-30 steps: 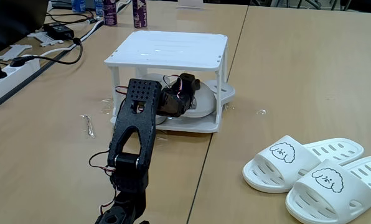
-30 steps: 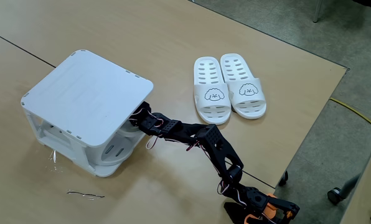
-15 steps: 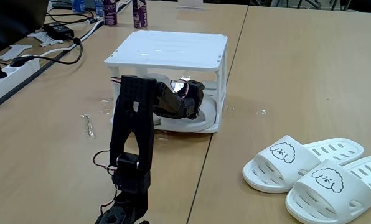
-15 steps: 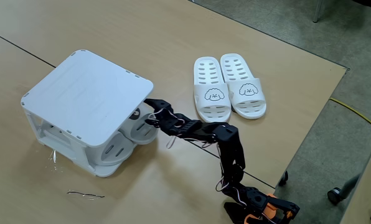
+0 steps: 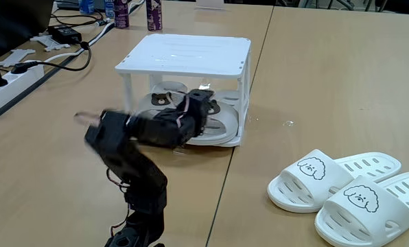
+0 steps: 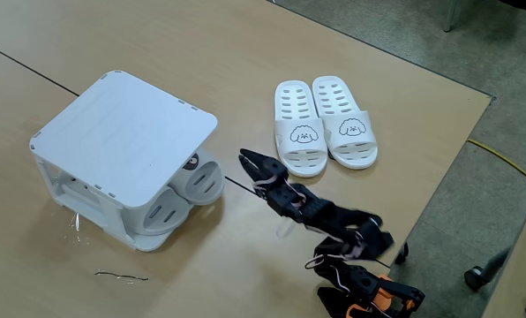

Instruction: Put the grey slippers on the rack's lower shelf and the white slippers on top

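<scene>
The white rack (image 5: 184,51) (image 6: 122,132) stands on the wooden table. Both grey slippers (image 5: 165,96) (image 6: 201,181) lie on its lower shelf (image 5: 228,140), bear badges showing; in a fixed view their ends stick out past the rack's edge. My gripper (image 5: 196,104) (image 6: 250,159) hovers just outside the rack, apart from the grey slippers, nearly closed and holding nothing. The arm behind it is motion-blurred. The white slippers (image 5: 331,178) (image 6: 300,132) with dog faces sit side by side on the table, away from the rack.
A power strip (image 5: 12,75), cables and bottles (image 5: 153,14) crowd the table's far left. A short bent wire (image 5: 96,137) (image 6: 122,276) lies near the rack. The table edge (image 6: 439,177) drops to the floor beside the arm's base (image 6: 369,296).
The gripper has pulled back out of the rack, leaving the second grey slipper on the lower shelf. The arm has folded back toward its base.
</scene>
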